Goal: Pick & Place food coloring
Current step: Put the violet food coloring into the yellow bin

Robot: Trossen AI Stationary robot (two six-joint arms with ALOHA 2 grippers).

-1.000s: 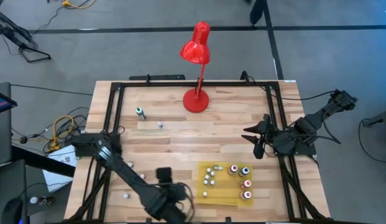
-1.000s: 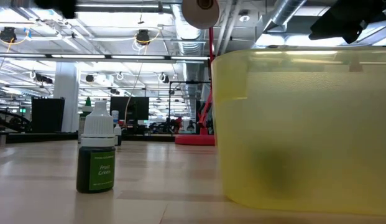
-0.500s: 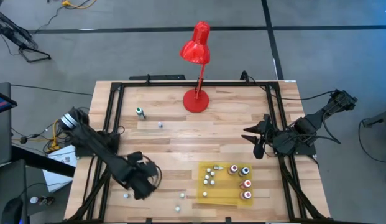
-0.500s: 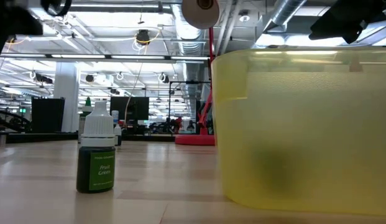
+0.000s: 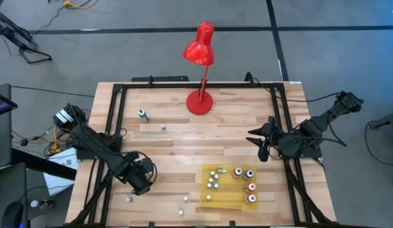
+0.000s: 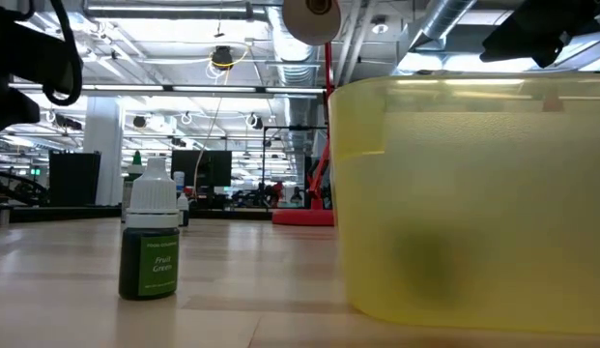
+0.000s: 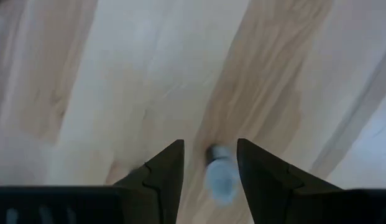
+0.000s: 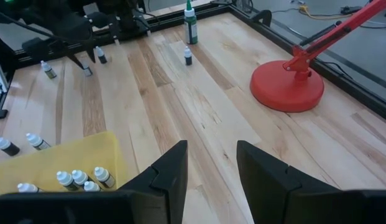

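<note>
The left gripper (image 5: 140, 180) hangs open over a small bottle (image 7: 220, 177) on the surface (image 5: 177, 149), well left of the yellow tray (image 5: 229, 201) holding several food coloring bottles (image 5: 249, 173). The right gripper (image 5: 262, 140) waits open beyond the tray.

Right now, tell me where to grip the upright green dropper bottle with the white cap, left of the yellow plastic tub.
Probably grip the green dropper bottle by its straight-sided body, below the narrower white cap, coming down from above with a finger on each side. It stands upright, clear of the yellow plastic tub.
</note>
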